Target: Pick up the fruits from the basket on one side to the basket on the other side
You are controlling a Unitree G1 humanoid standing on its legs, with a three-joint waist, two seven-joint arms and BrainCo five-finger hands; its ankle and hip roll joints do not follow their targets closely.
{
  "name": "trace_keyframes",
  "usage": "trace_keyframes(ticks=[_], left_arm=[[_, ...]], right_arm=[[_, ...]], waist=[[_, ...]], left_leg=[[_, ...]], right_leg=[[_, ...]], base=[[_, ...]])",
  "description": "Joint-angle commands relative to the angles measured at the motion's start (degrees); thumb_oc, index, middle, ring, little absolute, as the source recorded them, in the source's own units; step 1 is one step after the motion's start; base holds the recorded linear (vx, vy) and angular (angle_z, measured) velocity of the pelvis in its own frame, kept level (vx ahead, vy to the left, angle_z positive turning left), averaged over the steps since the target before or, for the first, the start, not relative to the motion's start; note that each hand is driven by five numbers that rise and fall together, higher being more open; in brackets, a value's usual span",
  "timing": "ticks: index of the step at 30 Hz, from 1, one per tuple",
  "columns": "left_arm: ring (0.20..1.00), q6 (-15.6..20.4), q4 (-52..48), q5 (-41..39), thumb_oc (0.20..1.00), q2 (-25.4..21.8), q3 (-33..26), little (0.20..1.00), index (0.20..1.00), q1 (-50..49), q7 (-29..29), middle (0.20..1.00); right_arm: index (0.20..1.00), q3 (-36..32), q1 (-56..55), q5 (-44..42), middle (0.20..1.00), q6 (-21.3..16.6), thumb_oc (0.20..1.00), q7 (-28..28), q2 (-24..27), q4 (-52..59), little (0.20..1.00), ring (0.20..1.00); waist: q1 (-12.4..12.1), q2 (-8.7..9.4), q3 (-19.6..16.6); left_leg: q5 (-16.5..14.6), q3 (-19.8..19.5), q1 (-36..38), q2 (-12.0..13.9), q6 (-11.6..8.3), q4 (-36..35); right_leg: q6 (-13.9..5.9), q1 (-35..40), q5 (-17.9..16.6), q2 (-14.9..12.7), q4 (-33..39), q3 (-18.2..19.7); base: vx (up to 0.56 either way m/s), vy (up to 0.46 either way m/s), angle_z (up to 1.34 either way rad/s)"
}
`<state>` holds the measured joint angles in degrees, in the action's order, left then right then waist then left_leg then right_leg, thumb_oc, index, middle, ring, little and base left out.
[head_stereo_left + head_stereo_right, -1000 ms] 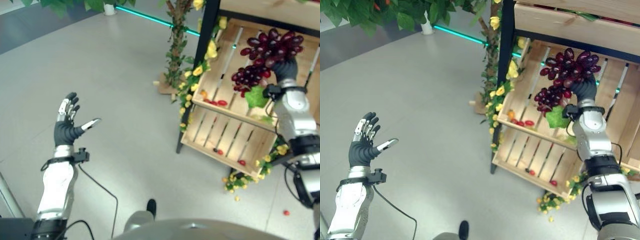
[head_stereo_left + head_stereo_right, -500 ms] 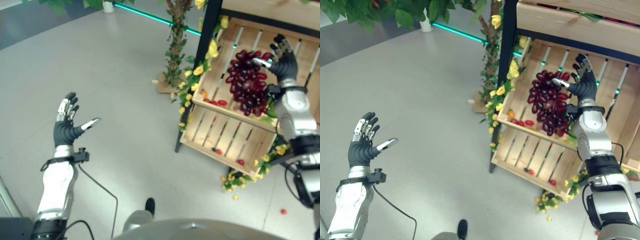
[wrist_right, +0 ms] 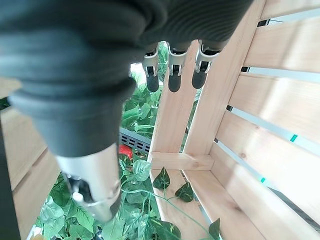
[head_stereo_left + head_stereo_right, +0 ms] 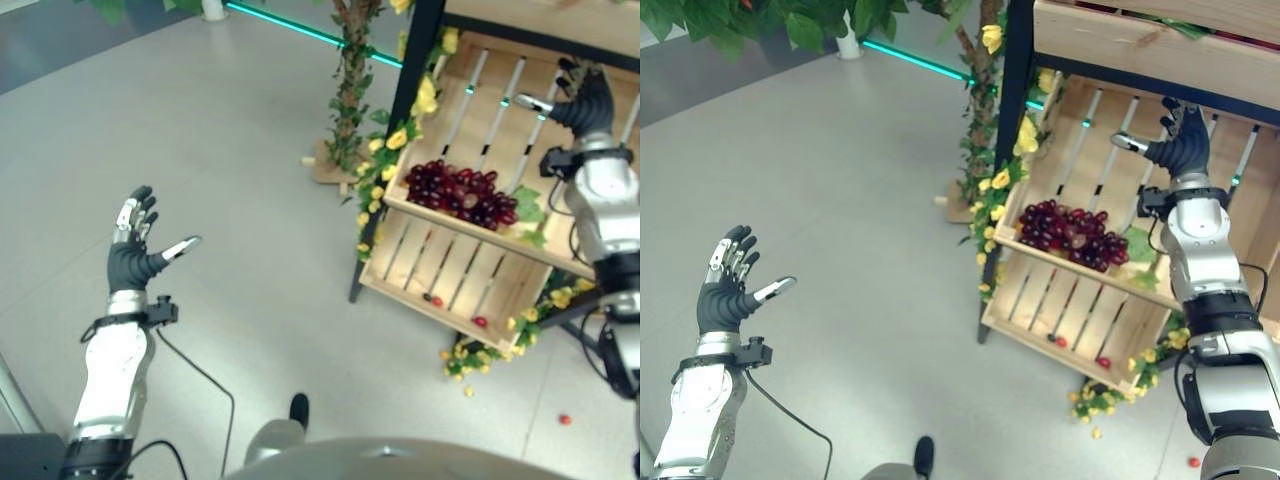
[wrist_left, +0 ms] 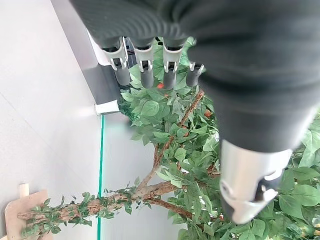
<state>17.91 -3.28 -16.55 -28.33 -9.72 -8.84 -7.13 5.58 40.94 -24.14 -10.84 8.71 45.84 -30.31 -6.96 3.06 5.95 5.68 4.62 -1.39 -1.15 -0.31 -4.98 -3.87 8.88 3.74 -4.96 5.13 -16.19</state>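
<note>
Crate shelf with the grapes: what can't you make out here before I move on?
- Small red and orange fruits under the grapes: hidden by the bunch.
- Lower crate: small red fruits too small to identify.
- Top crate: contents cut off by the edge.
- Right hand, open; left hand, open.

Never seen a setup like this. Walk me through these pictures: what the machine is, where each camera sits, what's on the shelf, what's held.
It is a humanoid robot. Two pictures come from its head, looking down; the other two from cameras on its wrists. The right robot hand is open and holds nothing, raised inside a slatted wooden crate. A bunch of dark red grapes lies at the crate's front edge. The left robot hand is open over the grey floor. A lower crate holds a few small red fruits.
</note>
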Motion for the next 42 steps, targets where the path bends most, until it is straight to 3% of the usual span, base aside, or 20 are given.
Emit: trace_keyframes(ticks=[1, 7, 14, 24, 31, 38, 42], left_arm=[[1.0, 2.42, -2.2, 0.74, 1.0, -3.23, -0.17, 1.0, 1.0, 1.79, -1.05, 1.0], [1.0, 2.4, -1.94, 1.54, 1.0, -2.4, -0.57, 1.0, 1.0, 2.32, -1.46, 1.0], [1.0, 2.44, -1.49, 2.67, 1.0, -1.11, -1.97, 1.0, 1.0, 2.83, -1.39, 1.0], [1.0, 2.09, -0.57, 4.3, 1.0, 0.25, -3.22, 1.0, 1.0, 2.95, -0.95, 1.0], [1.0, 2.14, -0.12, 4.97, 1.0, 0.6, -3.5, 1.0, 1.0, 3.09, -0.41, 1.0], [1.0, 2.64, -0.11, 4.7, 1.0, 0.75, -3.04, 1.0, 1.0, 3.85, -0.43, 1.0], [1.0, 2.87, -0.63, 3.48, 1.0, 1.7, -2.31, 1.0, 1.0, 3.32, -0.03, 1.0]], right_arm=[[1.0, 0.37, 3.28, 0.35, 1.0, -3.03, 1.0, 1.53, 3.01, 1.97, 1.0, 1.0], [1.0, -3.78, -4.29, -1.8, 1.0, -4.54, 1.0, -0.24, -0.49, 11.0, 1.0, 1.0], [1.0, -6.89, -15.5, -4.68, 1.0, -5.91, 1.0, -6.99, -6.81, 24.26, 1.0, 1.0], [1.0, -2.92, -25.6, -10.05, 1.0, -4.14, 1.0, -19.63, -13.45, 43.05, 1.0, 1.0], [1.0, 0.3, -29.23, -13.29, 1.0, -2.22, 1.0, -25.83, -14.23, 49.51, 1.0, 1.0], [1.0, 1.95, -28.39, -14.57, 1.0, -2.25, 1.0, -26.32, -14.18, 49.54, 1.0, 1.0], [1.0, 2.31, -27.33, -15.45, 1.0, -2.83, 1.0, -25.97, -14.31, 49.22, 1.0, 1.0]], waist=[[0.09, -0.26, -2.0], [0.57, -0.43, -2.01], [0.78, -0.51, -1.96], [1.52, -0.64, -1.47], [0.93, -0.34, -0.26], [-0.03, -0.18, 1.62], [-1.43, -1.06, 3.23]], left_leg=[[-8.93, 0.98, 5.02, 0.11, -1.15, 2.44], [-8.85, 0.68, 5.24, 0.06, -1.18, 2.34], [-8.6, 0.6, 5.22, 0.24, -1.28, 2.21], [-7.96, -0.35, 4.61, 0.5, -1.88, 2.93], [-6.25, -3.08, 2.0, 1.4, -3.76, 4.85], [-5.17, -4.85, -2.17, 2.79, -6.28, 10.39], [-1.76, -5.72, -4.95, 4.44, -8.18, 10.76]], right_leg=[[-3.76, -1.5, 0.78, 0.33, -4.46, -0.23], [-3.59, -1.34, 0.82, 0.39, -4.37, -0.28], [-3.44, -1.44, 0.76, 0.37, -4.23, -0.66], [-2.65, -1.54, 1.21, 0.51, -5.23, -1.78], [-1.6, -1.51, 1.63, 0.99, -4.7, -4.45], [-0.34, -0.81, 2.16, 1.81, -3.91, -6.82], [0.15, -0.52, 2.04, 2.16, -2.72, -9.16]], base=[[0.0, 0.0, 0.0], [0.0, 0.0, 0.0], [-0.02, -0.012, 0.0], [-0.04, -0.032, 0.02], [-0.11, -0.09, 0.3], [-0.12, -0.109, 0.3], [-0.16, -0.064, 0.29]])
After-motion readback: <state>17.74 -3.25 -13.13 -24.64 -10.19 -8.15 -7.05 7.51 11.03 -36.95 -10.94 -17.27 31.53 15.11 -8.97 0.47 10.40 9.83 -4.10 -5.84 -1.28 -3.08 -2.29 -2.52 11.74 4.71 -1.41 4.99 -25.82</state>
